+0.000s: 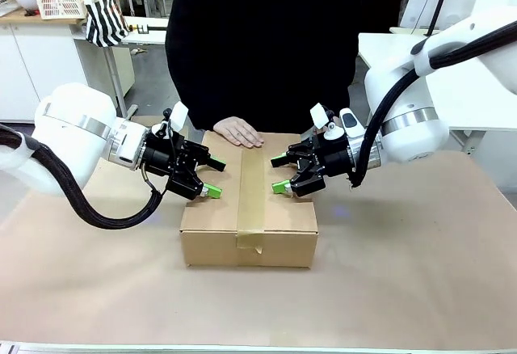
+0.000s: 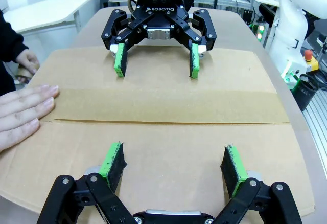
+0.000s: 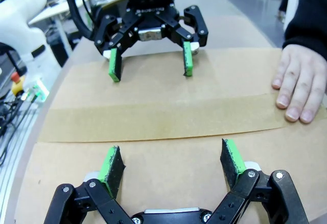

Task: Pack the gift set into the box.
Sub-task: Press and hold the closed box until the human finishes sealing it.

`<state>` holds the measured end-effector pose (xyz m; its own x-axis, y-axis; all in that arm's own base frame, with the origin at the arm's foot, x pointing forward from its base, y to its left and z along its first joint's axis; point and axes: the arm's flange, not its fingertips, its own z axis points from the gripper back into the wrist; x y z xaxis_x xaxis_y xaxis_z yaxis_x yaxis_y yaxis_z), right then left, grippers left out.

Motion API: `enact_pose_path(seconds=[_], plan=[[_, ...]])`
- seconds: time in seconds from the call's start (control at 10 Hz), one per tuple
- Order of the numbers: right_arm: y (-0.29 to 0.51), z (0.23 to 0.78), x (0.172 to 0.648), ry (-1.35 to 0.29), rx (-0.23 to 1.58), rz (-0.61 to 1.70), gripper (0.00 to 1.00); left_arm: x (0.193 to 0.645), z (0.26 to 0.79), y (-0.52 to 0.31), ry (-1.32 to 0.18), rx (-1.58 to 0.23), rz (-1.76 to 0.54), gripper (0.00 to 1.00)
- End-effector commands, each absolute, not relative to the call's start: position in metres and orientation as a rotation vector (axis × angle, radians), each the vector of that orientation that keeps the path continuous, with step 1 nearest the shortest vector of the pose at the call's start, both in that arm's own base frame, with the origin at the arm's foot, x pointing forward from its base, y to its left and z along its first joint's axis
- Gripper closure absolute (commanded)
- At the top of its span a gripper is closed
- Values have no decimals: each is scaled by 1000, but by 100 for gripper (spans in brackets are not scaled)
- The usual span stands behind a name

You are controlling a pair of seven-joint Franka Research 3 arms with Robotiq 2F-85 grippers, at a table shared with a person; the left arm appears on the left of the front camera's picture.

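— Box [image 1: 249, 223] sits nearest you, mid-worktop [image 1: 404, 289], flaps shut and taped. Pincers?

— Left pincer [image 1: 212, 176] at its 9 o'clock, right pincer [image 1: 279, 173] at 3, both spread. You'll see a hand [image 1: 237, 132] flat at 12.

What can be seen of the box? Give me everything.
The box is a plain brown corrugated carton, shallow and rectangular, sitting flat on the paper-covered table. Its top flaps are closed, and a strip of brown tape runs along the centre seam and folds down over the near wall. A person's hand rests flat on the far edge of the top. The left gripper and right gripper, both open, face each other over the top from either side; whether their pads touch the cardboard cannot be told.
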<state>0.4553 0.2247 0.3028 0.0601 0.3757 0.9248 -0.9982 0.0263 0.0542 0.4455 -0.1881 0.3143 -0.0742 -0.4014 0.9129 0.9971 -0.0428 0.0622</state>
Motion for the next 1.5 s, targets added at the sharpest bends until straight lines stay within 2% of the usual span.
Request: enact_pose_path(seconds=[0.0, 1.4], plan=[[224, 299, 454, -888, 940, 1314, 0, 445, 313, -188, -930, -882, -1447, 0], [224, 299, 454, -888, 940, 1314, 0, 445, 313, -188, -930, -882, -1447, 0]])
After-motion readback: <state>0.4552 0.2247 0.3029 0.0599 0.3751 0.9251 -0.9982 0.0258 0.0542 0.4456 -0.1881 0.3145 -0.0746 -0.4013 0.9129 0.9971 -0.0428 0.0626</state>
